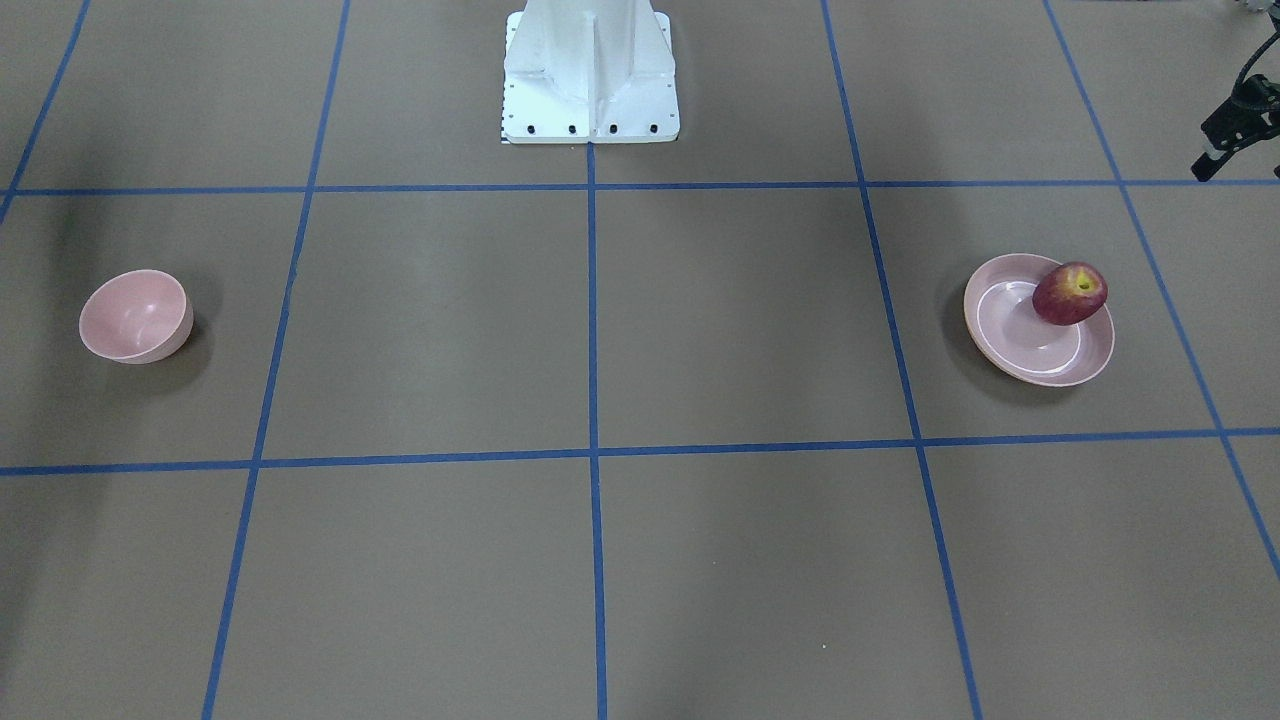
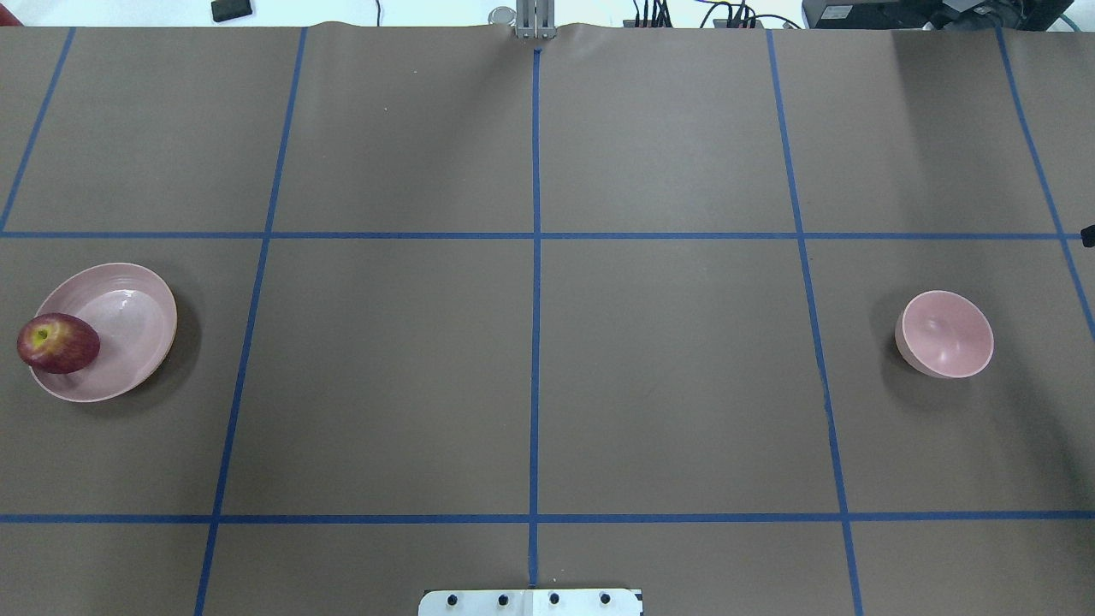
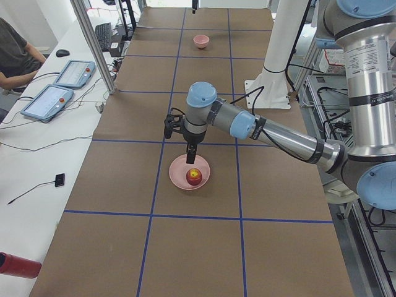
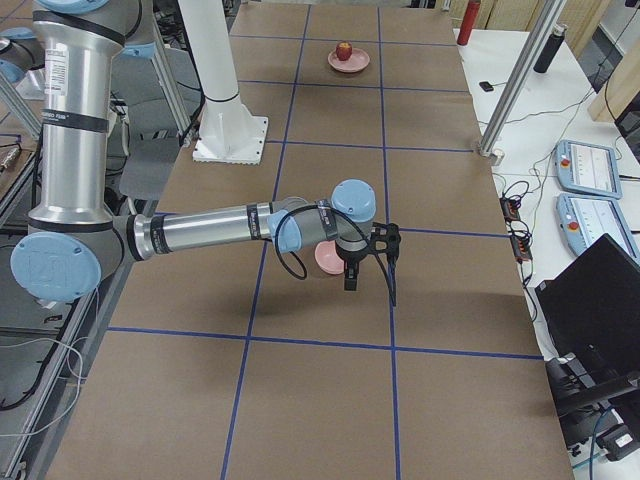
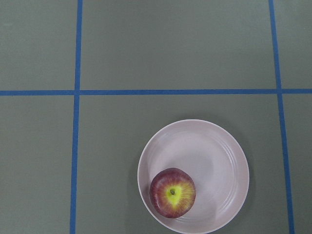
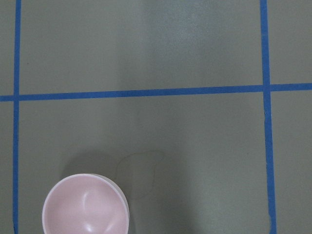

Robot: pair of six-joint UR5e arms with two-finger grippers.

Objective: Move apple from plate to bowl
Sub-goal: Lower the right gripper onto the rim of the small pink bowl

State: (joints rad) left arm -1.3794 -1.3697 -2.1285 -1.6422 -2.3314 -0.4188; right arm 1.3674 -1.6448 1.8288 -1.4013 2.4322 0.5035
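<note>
The dark red apple (image 1: 1070, 293) with a yellow stem patch lies on the edge of the wide pale pink plate (image 1: 1030, 350), on my left side of the table. It also shows in the overhead view (image 2: 58, 343) and the left wrist view (image 5: 172, 192). The small deep pink bowl (image 1: 135, 316) stands empty on my right side, and also shows in the right wrist view (image 6: 85, 207). My left gripper (image 3: 190, 159) hangs above the plate, just short of the apple. My right gripper (image 4: 350, 283) hangs off to the side of the bowl (image 4: 322, 258). Both grippers are open.
The white robot base (image 1: 588, 80) stands at the table's back middle. Blue tape lines grid the brown table. An operator (image 3: 12, 55), control tablets (image 3: 62, 83) and a metal post (image 3: 93, 43) are beside the table. A red bottle (image 3: 18, 265) stands on the side bench.
</note>
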